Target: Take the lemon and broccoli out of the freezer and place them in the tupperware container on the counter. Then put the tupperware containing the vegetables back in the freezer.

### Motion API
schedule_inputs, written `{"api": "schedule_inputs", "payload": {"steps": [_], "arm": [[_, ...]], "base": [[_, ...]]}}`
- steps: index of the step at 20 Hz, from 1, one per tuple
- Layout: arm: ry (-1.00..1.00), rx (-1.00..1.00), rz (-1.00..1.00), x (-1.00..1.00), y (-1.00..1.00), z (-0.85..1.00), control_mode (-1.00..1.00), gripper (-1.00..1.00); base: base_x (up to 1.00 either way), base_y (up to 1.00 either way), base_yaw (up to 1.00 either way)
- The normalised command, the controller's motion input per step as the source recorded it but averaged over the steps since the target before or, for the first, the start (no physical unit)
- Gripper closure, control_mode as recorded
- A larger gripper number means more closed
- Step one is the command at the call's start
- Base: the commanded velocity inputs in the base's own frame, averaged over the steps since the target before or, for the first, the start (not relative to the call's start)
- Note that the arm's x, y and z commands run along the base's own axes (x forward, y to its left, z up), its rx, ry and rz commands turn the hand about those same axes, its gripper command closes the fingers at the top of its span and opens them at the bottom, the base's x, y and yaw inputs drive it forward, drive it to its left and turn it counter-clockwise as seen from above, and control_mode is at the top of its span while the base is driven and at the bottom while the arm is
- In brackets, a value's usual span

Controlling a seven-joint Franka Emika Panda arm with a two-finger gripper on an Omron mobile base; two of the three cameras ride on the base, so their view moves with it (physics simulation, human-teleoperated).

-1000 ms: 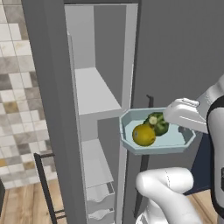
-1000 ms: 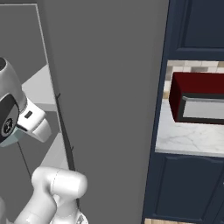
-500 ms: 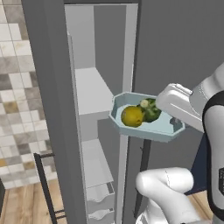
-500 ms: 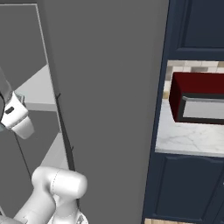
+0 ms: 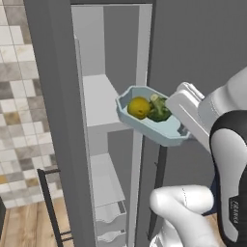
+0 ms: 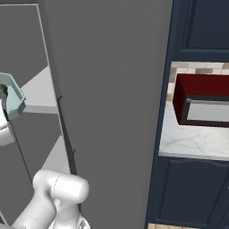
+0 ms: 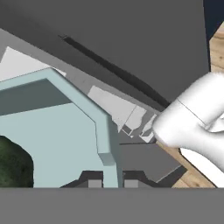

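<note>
Now one lemon, one broccoli inside gripper-held tupperware container.

Flat, even rendered light is seen throughout, with no clear source and no glare. The freezer interior is lit soft white on its shelves, while its outer panels are left a dull mid grey. Only faint shading is cast beneath the tupperware container. The marbled surface is shown bright beside dark navy cupboards. Edges are rendered slightly soft and pixelated; in the hand view, the near rim is enlarged and the broccoli is left dark
</note>
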Motion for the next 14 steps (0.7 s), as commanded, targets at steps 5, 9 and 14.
{"api": "schedule_inputs", "payload": {"steps": [5, 9, 14], "arm": [[0.0, 0.16, -0.29, 0.44, 0.2, 0.0, -1.0, 1.0], [0.0, 0.15, -0.24, 0.56, 0.19, 0.0, -1.0, 1.0], [0.0, 0.06, -0.17, 0.44, 0.5, -0.07, -1.0, 1.0]], "base": [[0.0, 0.0, 0.0], [0.0, 0.0, 0.0], [0.0, 0.0, 0.0]]}}
